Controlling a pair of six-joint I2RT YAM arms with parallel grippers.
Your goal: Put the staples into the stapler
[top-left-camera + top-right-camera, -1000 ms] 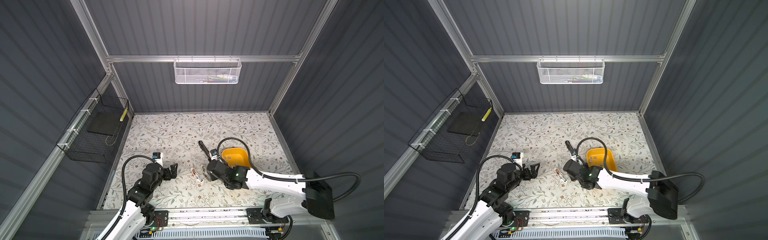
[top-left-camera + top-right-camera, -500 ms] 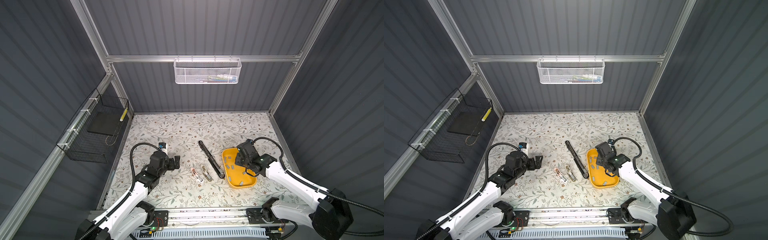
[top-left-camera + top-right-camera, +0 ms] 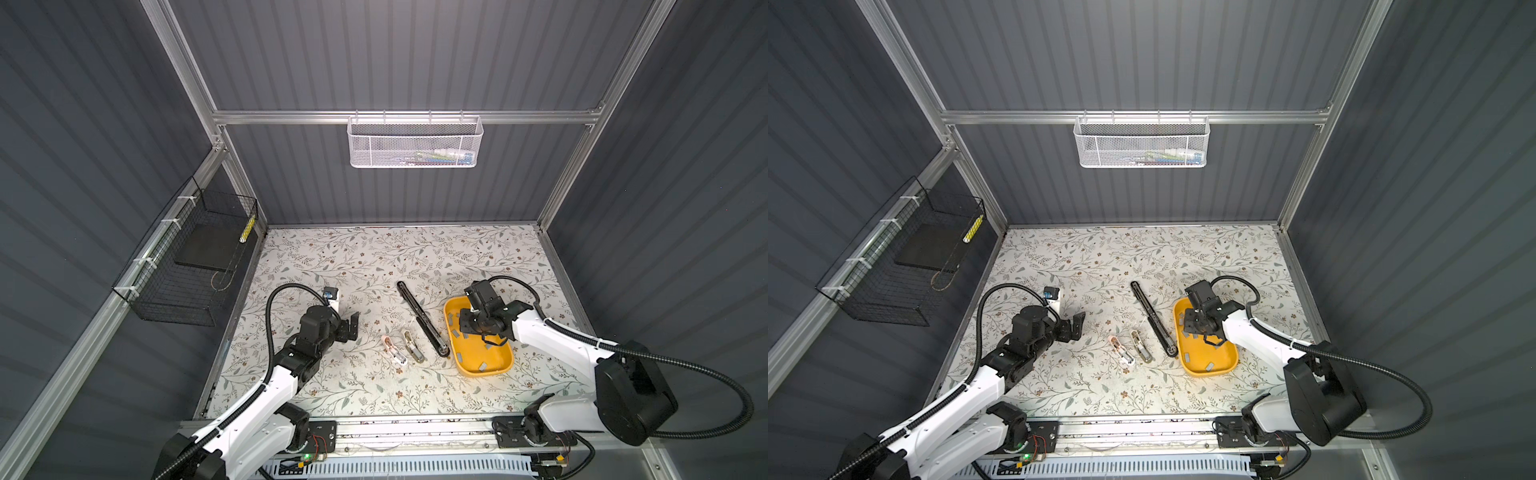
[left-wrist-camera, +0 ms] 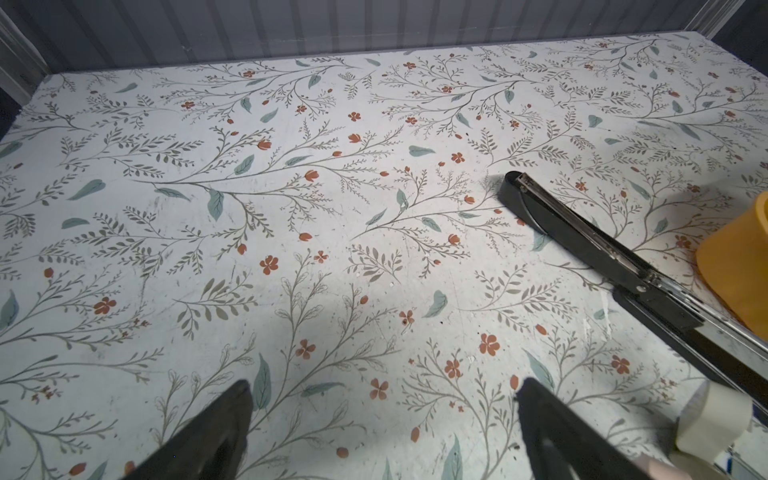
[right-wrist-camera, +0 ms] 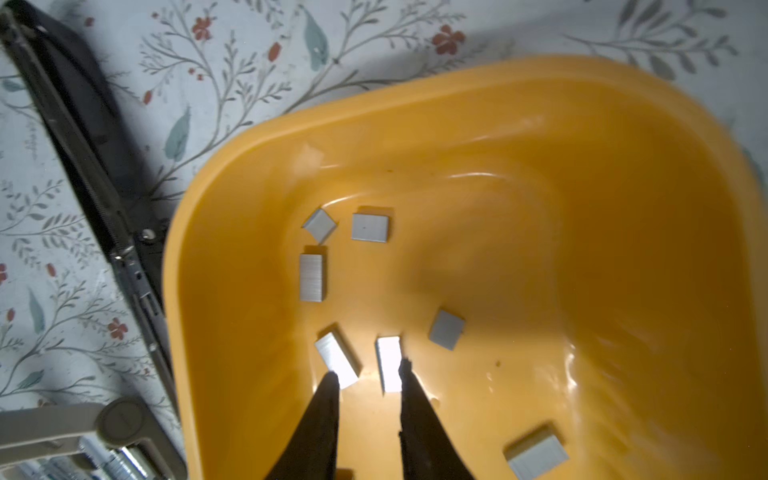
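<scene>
A yellow tray [image 3: 484, 375] at the right holds several staples [image 5: 311, 277], short grey strips scattered over its floor. My right gripper [image 5: 368, 372] reaches down into the tray, jaws narrowly apart. One bright strip [image 5: 388, 357] lies in the gap by one fingertip, and another strip [image 5: 336, 357] lies at the other fingertip. A long black stapler [image 3: 422, 324] lies opened flat along the tray's left side. Two small staplers, pink [image 3: 392, 351] and beige [image 3: 412, 350], lie left of it. My left gripper [image 3: 353, 328] hovers wide open over bare table, holding nothing.
A white mesh basket [image 3: 415, 143] hangs on the back wall and a black wire basket [image 3: 187, 266] on the left wall. The black stapler's far end [image 4: 519, 191] lies ahead of the left gripper [image 4: 384, 386], and its near end beside the tray's wall [image 4: 739, 266].
My right arm moved from above the black stapler over to the yellow tray and lowered into it, its jaws narrowing. My left arm reached farther out onto the table.
</scene>
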